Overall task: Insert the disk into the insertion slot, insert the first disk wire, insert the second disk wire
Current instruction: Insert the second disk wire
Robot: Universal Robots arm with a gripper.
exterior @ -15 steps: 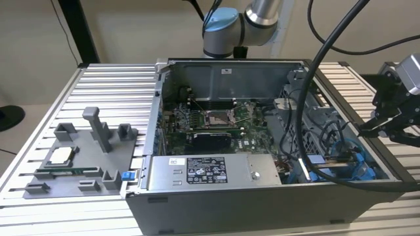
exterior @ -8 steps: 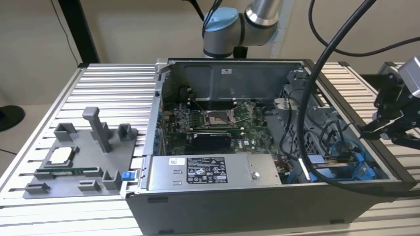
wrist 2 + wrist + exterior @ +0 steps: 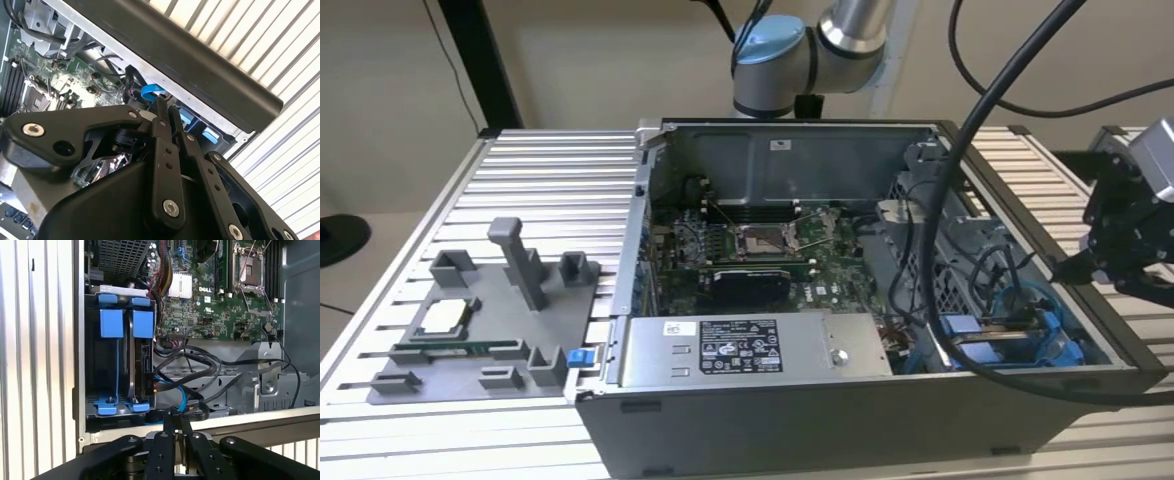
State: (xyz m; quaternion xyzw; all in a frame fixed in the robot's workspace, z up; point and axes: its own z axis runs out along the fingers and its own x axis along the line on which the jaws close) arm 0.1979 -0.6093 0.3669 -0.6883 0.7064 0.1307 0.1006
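Open computer case (image 3: pixel 881 330) lies on the slatted metal counter (image 3: pixel 520 200), side panel off, green circuit board (image 3: pixel 761 250) exposed. Grey power-supply box (image 3: pixel 747 350) sits along the case's near wall in the exterior view.

Gripper (image 3: pixel 1074 268) hangs at 3 o'clock in the exterior view, just over the case's rim, above the corner with the blue parts. In both wrist views the jaws stand pressed together; the black fingers (image 3: pixel 165 150) meet at the tip, and whether anything thin is pinched between them cannot be told. In the first wrist view the gripper (image 3: pixel 176 416) sits right by a light-blue wire (image 3: pixel 172 390) that runs from the drive bay toward the case wall.

Disk (image 3: pixel 142 370) stands on edge inside the insertion slot (image 3: pixel 107 365), in its blue carrier, blue tabs at both ends. Black cables (image 3: pixel 200 365) cross the grey bracket beside it.

At 9 o'clock in the exterior view a grey fixture tray (image 3: pixel 480 330) rests on the counter, carrying a square chip (image 3: pixel 443 316) and a memory stick (image 3: pixel 447 349)
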